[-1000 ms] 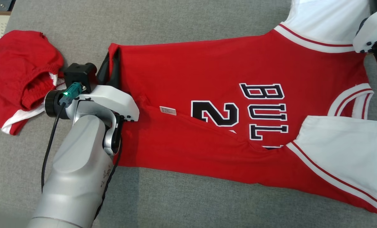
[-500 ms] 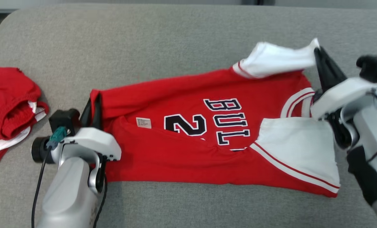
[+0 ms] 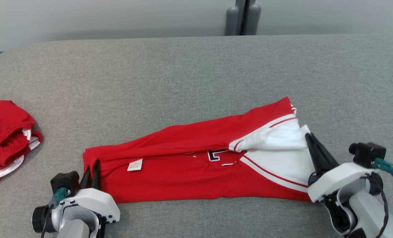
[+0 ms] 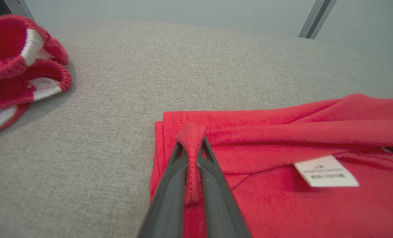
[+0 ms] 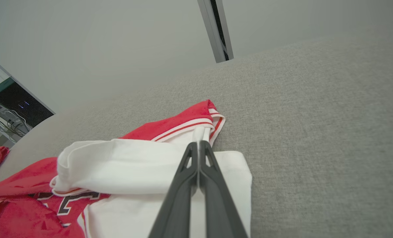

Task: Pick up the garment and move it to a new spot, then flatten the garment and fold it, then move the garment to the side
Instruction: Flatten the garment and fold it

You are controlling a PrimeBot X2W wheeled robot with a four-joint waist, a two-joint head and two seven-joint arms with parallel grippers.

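Note:
The garment, a red jersey with white sleeves and dark lettering, lies folded lengthwise across the grey surface, its far half brought over toward me. My left gripper is shut on the red hem corner at the garment's left end. At the right end, my right gripper is shut on the white sleeve edge. A white label shows on the red cloth near the left end. Most of the lettering is covered by the folded layer.
A second red and white garment lies bunched at the far left of the grey padded surface. A pale wall with a dark vertical post runs behind the surface's far edge.
Both grippers have pulled the garment's far edge toward me, folding the jersey over itself and covering most of the lettering. The head view has also risen and tilted back.

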